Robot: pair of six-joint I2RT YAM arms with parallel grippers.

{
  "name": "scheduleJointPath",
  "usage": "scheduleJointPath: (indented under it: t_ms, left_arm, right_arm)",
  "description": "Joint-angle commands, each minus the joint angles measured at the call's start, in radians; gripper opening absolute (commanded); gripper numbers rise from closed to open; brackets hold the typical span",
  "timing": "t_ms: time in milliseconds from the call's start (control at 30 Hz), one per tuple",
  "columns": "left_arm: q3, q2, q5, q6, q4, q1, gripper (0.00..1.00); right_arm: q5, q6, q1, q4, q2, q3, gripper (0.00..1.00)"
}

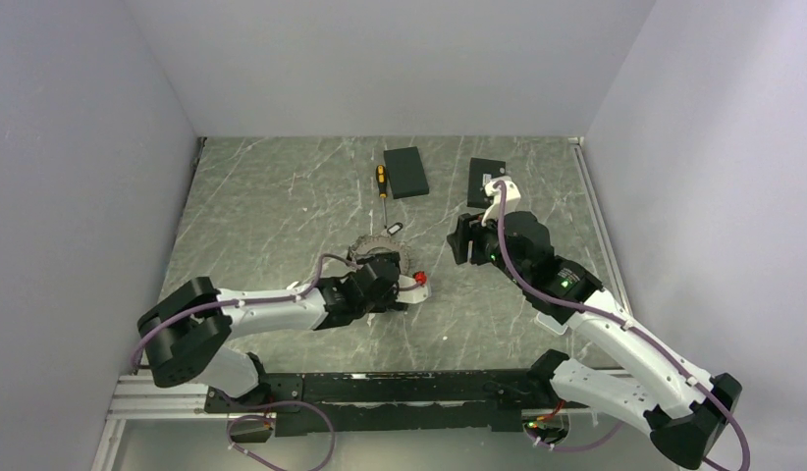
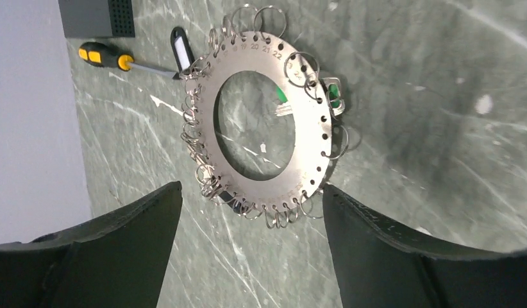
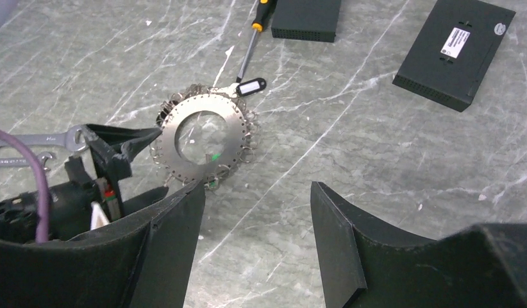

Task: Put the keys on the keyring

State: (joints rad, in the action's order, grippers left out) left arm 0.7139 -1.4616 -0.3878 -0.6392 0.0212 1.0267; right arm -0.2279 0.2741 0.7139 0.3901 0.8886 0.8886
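One keyring (image 2: 312,128), a holed metal disc fringed with split rings, lies flat on the tabletop (image 2: 427,160) under the left jaws, spread wide and empty, as are the right jaws, near two black boxes (image 3: 453,51) and one screwdriver (image 3: 251,38).

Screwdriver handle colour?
The screwdriver handle is black with yellow at both ends, clearest in the left wrist view.

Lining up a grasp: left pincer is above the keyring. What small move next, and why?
Probably ease the left pincer straight down: its open jaws flank one edge of the keyring, which lies flat and ungripped on the table. The right pincer is open, off to the side.
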Motion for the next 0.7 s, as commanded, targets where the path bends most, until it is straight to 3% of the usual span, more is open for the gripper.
scheduleJointPath:
  t_ms: [0,100,200,367,500,667]
  left_arm:
    - [0.037,0.086,0.033,0.009,-0.096,0.043,0.86]
    - [0.095,0.139,0.021,0.033,-0.21,0.067,0.99]
    - [0.158,0.204,0.005,0.1,-0.324,0.07,0.99]
    - [0.255,0.346,-0.144,0.226,-0.466,0.07,0.99]
    - [0.274,0.473,-0.376,0.325,-0.433,0.07,0.99]
    - [0.179,0.641,-0.432,0.338,-0.376,0.067,1.0]
  right_arm:
    - [-0.025,0.015,0.001,-0.057,-0.013,0.0,0.66]
    - [-0.026,0.012,0.001,-0.056,-0.007,0.006,0.68]
    - [-0.032,0.013,0.002,-0.06,-0.004,0.009,0.73]
    - [-0.051,0.019,0.002,-0.132,-0.056,-0.026,0.99]
    - [-0.063,0.028,0.001,-0.216,-0.097,-0.074,1.0]
    - [-0.05,0.097,0.001,-0.306,-0.109,-0.112,1.0]
